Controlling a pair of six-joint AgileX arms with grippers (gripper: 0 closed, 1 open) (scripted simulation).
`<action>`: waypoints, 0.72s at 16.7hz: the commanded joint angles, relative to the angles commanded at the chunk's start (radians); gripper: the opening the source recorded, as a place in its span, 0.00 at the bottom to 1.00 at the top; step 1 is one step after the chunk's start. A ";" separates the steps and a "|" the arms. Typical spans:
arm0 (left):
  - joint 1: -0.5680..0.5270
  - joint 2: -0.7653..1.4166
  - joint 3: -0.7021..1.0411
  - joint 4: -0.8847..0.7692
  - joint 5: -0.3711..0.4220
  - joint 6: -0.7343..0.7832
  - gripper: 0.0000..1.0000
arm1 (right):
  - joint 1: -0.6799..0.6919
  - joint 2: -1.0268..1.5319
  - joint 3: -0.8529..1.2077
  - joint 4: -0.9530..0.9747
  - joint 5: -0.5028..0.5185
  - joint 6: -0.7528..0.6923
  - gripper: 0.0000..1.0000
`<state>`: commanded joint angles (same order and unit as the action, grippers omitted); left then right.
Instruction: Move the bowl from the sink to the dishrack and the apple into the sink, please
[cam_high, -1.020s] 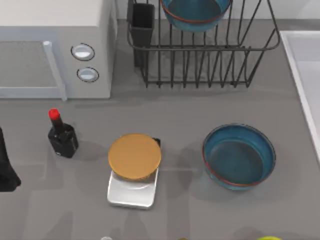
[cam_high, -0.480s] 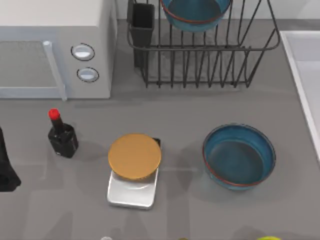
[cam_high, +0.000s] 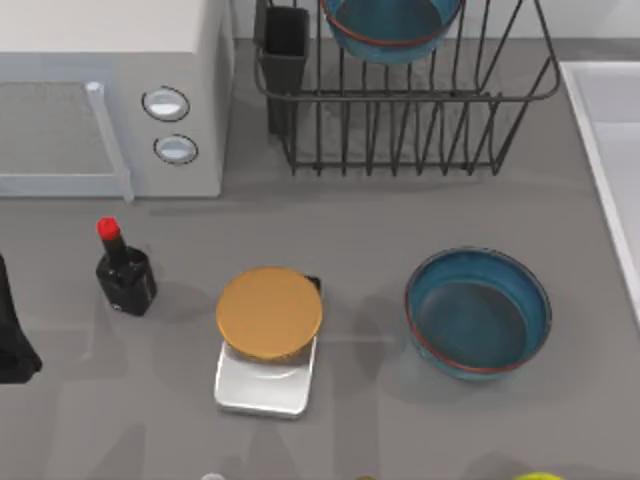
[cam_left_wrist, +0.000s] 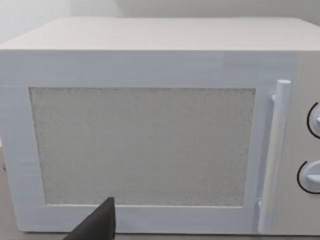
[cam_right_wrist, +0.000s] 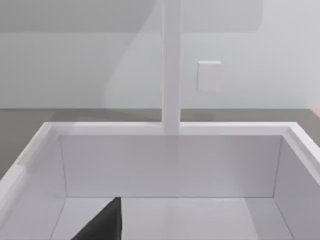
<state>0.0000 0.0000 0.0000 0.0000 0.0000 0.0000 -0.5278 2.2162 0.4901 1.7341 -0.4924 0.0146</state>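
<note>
Left end effector (cam_left_wrist: 95, 225) facing microwave (cam_left_wrist: 150, 125), right end effector (cam_right_wrist: 102, 222) over sink (cam_right_wrist: 170, 165), finger openings unclear

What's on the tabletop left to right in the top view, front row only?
Black object at the left edge → black bottle → scale with the tan disc → blue bowl → sink rim at the right edge.
</note>
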 joint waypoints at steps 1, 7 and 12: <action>0.000 0.000 0.000 0.000 0.000 0.000 1.00 | 0.000 0.000 0.000 0.000 0.000 0.000 1.00; 0.000 0.000 0.000 0.000 0.000 0.000 1.00 | 0.046 -0.182 -0.041 -0.151 0.046 -0.002 1.00; 0.000 0.000 0.000 0.000 0.000 0.000 1.00 | 0.138 -0.548 -0.126 -0.455 0.130 -0.004 1.00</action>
<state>0.0000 0.0000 0.0000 0.0000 0.0000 0.0000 -0.3901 1.6686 0.3639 1.2795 -0.3627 0.0109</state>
